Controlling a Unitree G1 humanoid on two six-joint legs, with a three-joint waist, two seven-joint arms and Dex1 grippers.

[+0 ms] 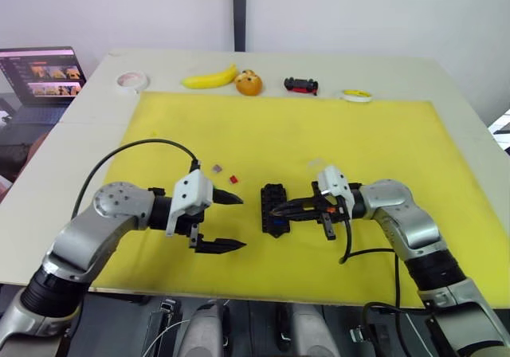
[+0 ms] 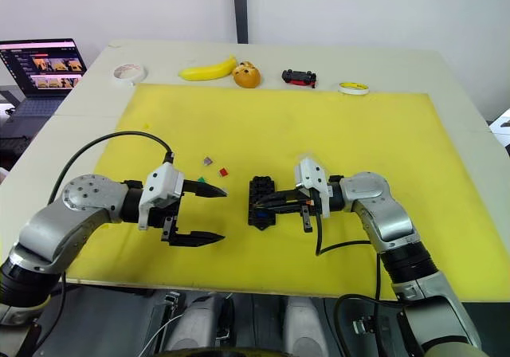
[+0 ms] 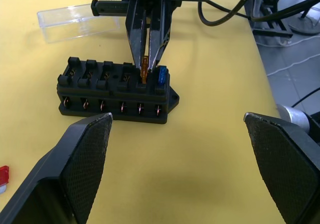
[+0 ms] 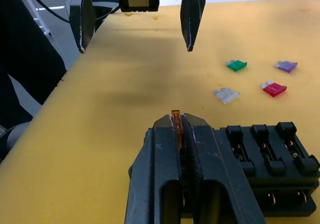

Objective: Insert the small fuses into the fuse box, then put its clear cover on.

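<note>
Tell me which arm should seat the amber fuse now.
Right. Its pincer is shut on the amber fuse, directly over the fuse box. The left pincer hangs open and empty beside it.

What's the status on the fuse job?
Right tool shut on amber fuse, at fuse box beside seated blue fuse. Left tool open, idle. Four fuses loose; clear cover still off.

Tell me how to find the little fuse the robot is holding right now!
Look at the big yellow mat, then the small black plastic fuse box near its front edge. At the box's near end, the right gripper pinches a tiny amber blade fuse over a slot. It sits beside a blue fuse, but only the amber one is between black fingers.
</note>
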